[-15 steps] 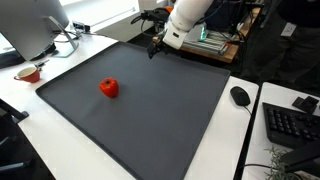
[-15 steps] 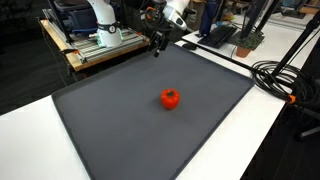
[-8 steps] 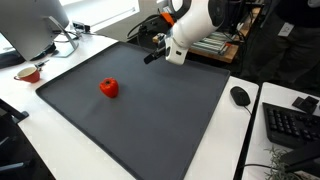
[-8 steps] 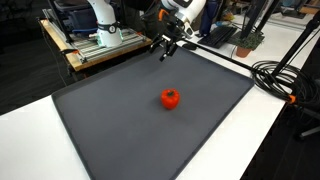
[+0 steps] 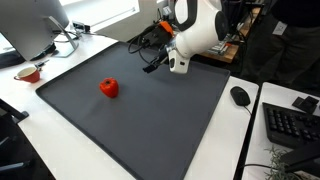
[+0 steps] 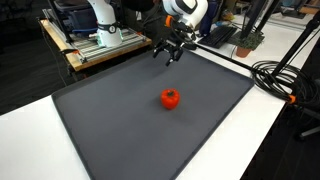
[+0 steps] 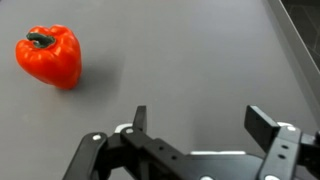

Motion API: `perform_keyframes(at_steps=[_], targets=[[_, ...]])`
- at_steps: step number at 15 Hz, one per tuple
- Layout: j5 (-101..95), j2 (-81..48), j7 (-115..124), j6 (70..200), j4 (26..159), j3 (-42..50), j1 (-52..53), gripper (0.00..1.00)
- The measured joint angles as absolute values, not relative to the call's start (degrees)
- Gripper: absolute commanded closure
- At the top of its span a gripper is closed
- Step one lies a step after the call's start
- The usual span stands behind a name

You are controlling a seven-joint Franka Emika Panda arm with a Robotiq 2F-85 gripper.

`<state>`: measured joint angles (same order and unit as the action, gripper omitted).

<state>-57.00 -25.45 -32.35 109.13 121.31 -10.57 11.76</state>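
Note:
A red bell pepper sits on the dark grey mat, seen in both exterior views and at the upper left of the wrist view. My gripper hangs above the far part of the mat, well apart from the pepper. Its two black fingers are spread wide with only bare mat between them. It holds nothing.
A red mug and a monitor base stand on the white table beside the mat. A mouse and keyboard lie at the other side. Cables run past the mat edge; a cart stands behind.
The arm has swung out from the mat's far edge over the mat, toward the pepper, and tilted downward. The pepper has not moved.

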Motion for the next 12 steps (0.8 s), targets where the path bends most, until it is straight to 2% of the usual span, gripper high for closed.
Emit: perform_keyframes(at_steps=[12], targets=[[-83.51,-31.9,-32.28,113.03,119.01,-7.58,9.78,0.0]])
